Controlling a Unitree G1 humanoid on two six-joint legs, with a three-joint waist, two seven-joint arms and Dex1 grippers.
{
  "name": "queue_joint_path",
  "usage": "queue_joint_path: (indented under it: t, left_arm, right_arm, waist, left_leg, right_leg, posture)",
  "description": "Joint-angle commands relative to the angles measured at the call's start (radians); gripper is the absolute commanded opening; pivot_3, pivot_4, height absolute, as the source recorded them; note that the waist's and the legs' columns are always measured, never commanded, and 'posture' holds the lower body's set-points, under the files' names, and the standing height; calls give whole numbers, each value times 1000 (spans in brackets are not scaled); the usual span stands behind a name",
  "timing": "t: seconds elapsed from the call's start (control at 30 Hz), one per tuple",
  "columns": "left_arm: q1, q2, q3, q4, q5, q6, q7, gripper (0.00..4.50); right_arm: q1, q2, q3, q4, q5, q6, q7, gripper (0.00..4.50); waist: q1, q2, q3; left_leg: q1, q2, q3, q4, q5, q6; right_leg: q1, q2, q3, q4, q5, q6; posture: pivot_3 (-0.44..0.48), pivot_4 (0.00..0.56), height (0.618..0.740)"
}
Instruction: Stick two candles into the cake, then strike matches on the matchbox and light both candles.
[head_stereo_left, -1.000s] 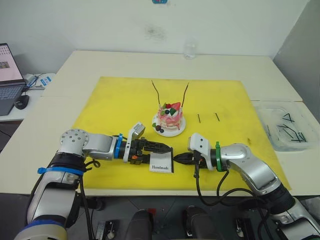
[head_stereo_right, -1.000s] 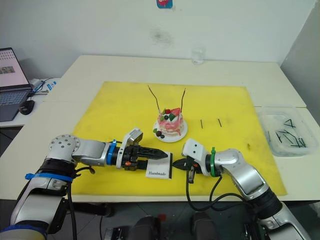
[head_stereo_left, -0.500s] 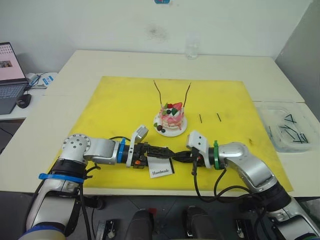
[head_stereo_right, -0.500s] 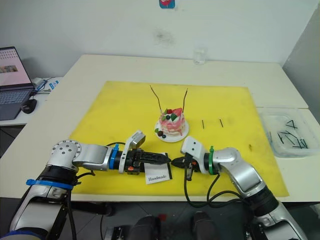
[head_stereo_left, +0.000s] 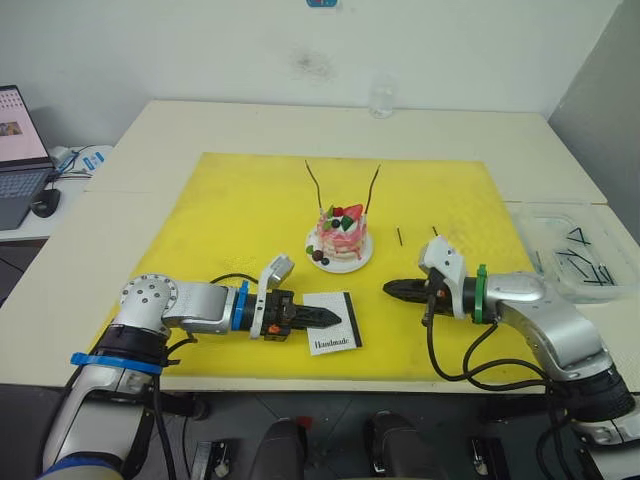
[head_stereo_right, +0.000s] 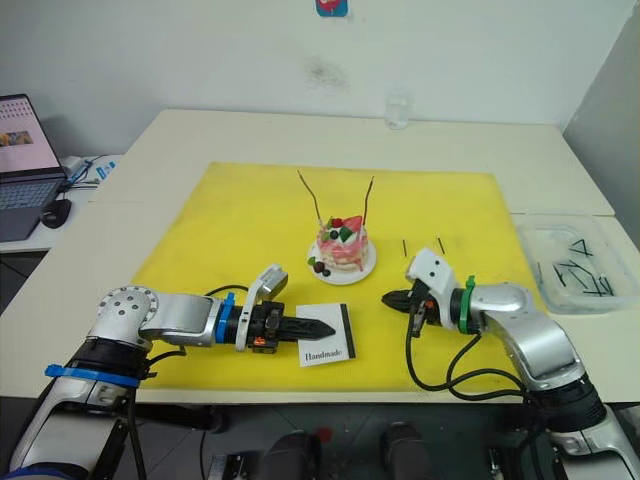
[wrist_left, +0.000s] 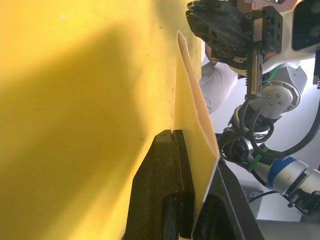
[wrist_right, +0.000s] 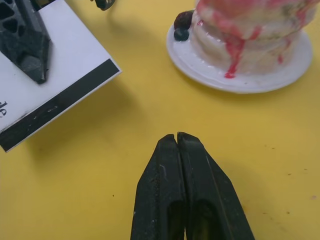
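Observation:
The pink cake (head_stereo_left: 341, 232) stands on its white plate (head_stereo_left: 352, 264) mid-mat, with two long thin candles (head_stereo_left: 314, 186) (head_stereo_left: 373, 186) stuck upright in it. Two short matches (head_stereo_left: 399, 236) (head_stereo_left: 434, 231) lie to its right. The white matchbox (head_stereo_left: 330, 341) with a black strip lies near the mat's front edge. My left gripper (head_stereo_left: 348, 322) is shut on it; the left wrist view shows the box's thin edge (wrist_left: 192, 115) pinched between the fingers (wrist_left: 165, 200). My right gripper (head_stereo_left: 392, 288) is shut and empty, hovering right of the box, below the cake.
A yellow mat (head_stereo_left: 240, 210) covers the table's middle. A clear plastic bin (head_stereo_left: 575, 262) holding dark sticks sits at the right edge. A small glass (head_stereo_left: 380, 98) stands at the back, and a laptop (head_stereo_left: 15, 150) sits on a side table to the left.
My left gripper has closed on the matchbox, which now sits slightly further right. My right gripper has pulled away from the box to the right, staying shut.

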Motion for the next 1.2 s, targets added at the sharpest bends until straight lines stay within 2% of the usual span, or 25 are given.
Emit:
queue_joint_path:
  t: [0.03,0.1,0.17,0.23,0.3,0.37,0.4,0.6,0.8,1.0,1.2]
  left_arm:
    - [-19,9,50,-84,-17,-17,-74,47]
    - [-24,15,92,-147,0,-15,-163,47]
    - [-21,30,134,-234,84,-9,-279,47]
    - [1,55,145,-351,240,-61,-406,47]
    - [33,90,115,-480,401,-136,-533,0]
    - [53,97,93,-548,496,-189,-597,0]
    - [60,87,96,-566,515,-207,-607,0]
    - [96,44,127,-609,568,-256,-597,0]
    - [118,30,158,-632,566,-262,-567,0]
    - [138,31,182,-650,579,-263,-536,0]
    - [133,20,198,-665,555,-265,-498,0]
  right_arm:
    - [-9,3,-99,-47,53,30,-48,0]
    - [-11,34,-164,-42,70,40,-111,0]
    - [-14,67,-210,-29,61,29,-184,0]
    - [-10,113,-241,-4,35,-9,-264,0]
    - [0,175,-225,40,-18,-74,-351,413]
    - [-4,227,-195,89,-82,-146,-428,949]
    - [-12,254,-181,116,-104,-175,-457,1321]
    - [-59,382,-133,280,-171,-275,-564,1321]
    - [-117,467,-128,423,-215,-344,-657,1321]
    - [-156,506,-133,531,-238,-361,-721,1321]
    - [-173,550,-136,565,-254,-317,-813,1321]
  waist:
    - [0,0,0]
    - [1,0,0]
    - [0,0,0]
    - [-1,0,0]
    - [-2,0,0]
    - [-2,0,0]
    - [-2,0,0]
    - [-3,0,0]
    - [-4,0,0]
    - [-8,0,0]
    - [-14,0,0]
  left_leg:
    - [0,0,0,0,0,0]
    - [0,0,1,0,0,0]
    - [-1,0,2,0,0,0]
    - [0,-1,6,0,0,0]
    - [0,-1,8,-1,0,0]
    - [1,-1,10,-4,0,0]
    - [1,-1,10,-5,0,0]
    - [1,1,10,-5,0,0]
    - [1,2,9,-6,0,0]
    - [1,2,9,-6,0,0]
    - [2,2,9,-6,0,0]
  right_leg:
    - [0,0,0,0,0,0]
    - [0,0,0,0,0,0]
    - [0,0,1,0,0,0]
    - [-1,0,1,0,0,0]
    - [-1,1,1,-1,-1,-1]
    - [-1,1,2,-1,-1,-2]
    - [-1,2,2,-1,-1,-2]
    - [-2,1,2,-1,-1,-2]
    - [-2,1,2,-1,-1,-2]
    - [-2,1,2,-1,-1,-2]
    - [-1,1,2,0,-1,-2]
  posture:
    - [0,150,740]
    - [0,150,740]
    - [0,150,740]
    - [0,150,740]
    - [0,150,740]
    - [0,150,740]
    - [0,150,740]
    - [0,150,740]
    - [0,150,740]
    - [0,150,740]
    - [0,150,740]
